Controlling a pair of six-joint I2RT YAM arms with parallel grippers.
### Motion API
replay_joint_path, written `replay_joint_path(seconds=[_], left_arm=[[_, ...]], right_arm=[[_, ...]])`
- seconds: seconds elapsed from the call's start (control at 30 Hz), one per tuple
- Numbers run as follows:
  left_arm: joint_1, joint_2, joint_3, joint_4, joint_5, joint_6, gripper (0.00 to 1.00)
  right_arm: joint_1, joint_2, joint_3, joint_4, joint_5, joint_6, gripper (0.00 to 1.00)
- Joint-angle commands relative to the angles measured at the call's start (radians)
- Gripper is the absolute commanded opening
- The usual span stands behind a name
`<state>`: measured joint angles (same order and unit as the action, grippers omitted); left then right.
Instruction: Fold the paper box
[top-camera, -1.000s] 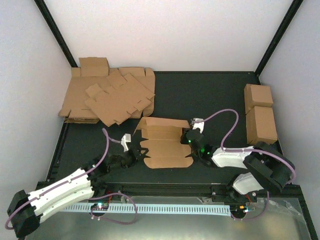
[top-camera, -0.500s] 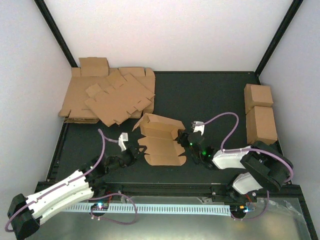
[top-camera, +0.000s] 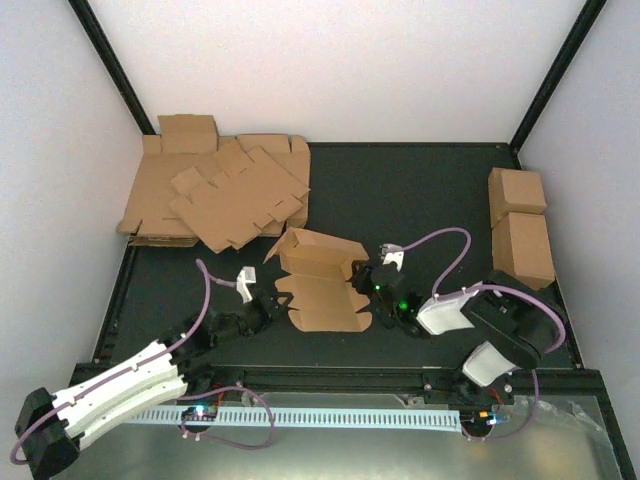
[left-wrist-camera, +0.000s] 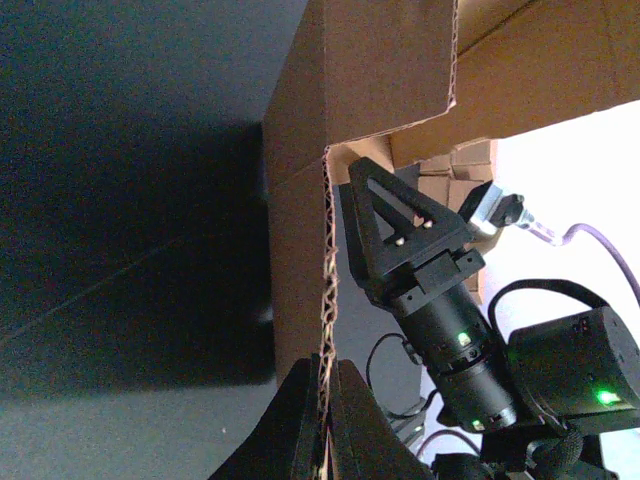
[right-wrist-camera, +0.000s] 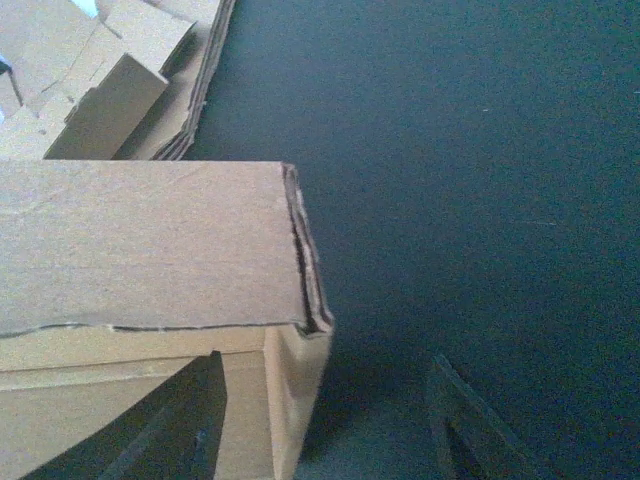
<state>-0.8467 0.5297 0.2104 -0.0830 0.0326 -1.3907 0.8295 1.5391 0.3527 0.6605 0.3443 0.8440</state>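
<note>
Box: plain brown die-cut cardboard paper box (top-camera: 318, 290) mid-frame on black table (top-camera: 420, 190), far panel raised | left arm (top-camera: 130, 375) low, stretched from lower left; left gripper (top-camera: 270, 305) pinched tight on box's left edge | right arm (top-camera: 450, 312) bent; right gripper (top-camera: 362, 277) spread wide, straddling box's right corner

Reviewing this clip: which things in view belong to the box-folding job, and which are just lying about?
Job: paper box; left gripper, shut on its edge; right gripper, open at its right end.
Lying about: heap of flat cardboard sheets; two cardboard cuboids.
</note>
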Motion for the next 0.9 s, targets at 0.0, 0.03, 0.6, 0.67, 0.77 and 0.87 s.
replay_joint_path(seconds=[0.0, 0.03, 0.6, 0.67, 0.77, 0.87], left_arm=[[-0.006, -0.019, -0.013, 0.009, -0.004, -0.024, 0.02], [-0.006, -0.023, -0.017, 0.011, 0.0, -0.029, 0.02], [-0.006, -0.075, -0.065, 0.041, 0.017, -0.093, 0.02], [-0.006, -0.071, -0.068, 0.051, 0.019, -0.096, 0.02], [-0.006, -0.064, -0.068, 0.054, 0.019, -0.093, 0.02], [-0.006, -0.059, -0.068, 0.06, 0.02, -0.09, 0.02]], right_arm=[[-0.004, 0.056, 0.029, 0.141, -0.002, 0.074, 0.56], [-0.004, 0.075, 0.026, 0.191, -0.007, 0.071, 0.54], [-0.006, 0.279, 0.083, 0.383, 0.02, 0.081, 0.31], [-0.006, 0.283, 0.091, 0.368, 0.027, 0.092, 0.29], [-0.006, 0.282, 0.092, 0.343, 0.055, 0.122, 0.28], [-0.004, 0.275, 0.092, 0.322, 0.061, 0.136, 0.24]])
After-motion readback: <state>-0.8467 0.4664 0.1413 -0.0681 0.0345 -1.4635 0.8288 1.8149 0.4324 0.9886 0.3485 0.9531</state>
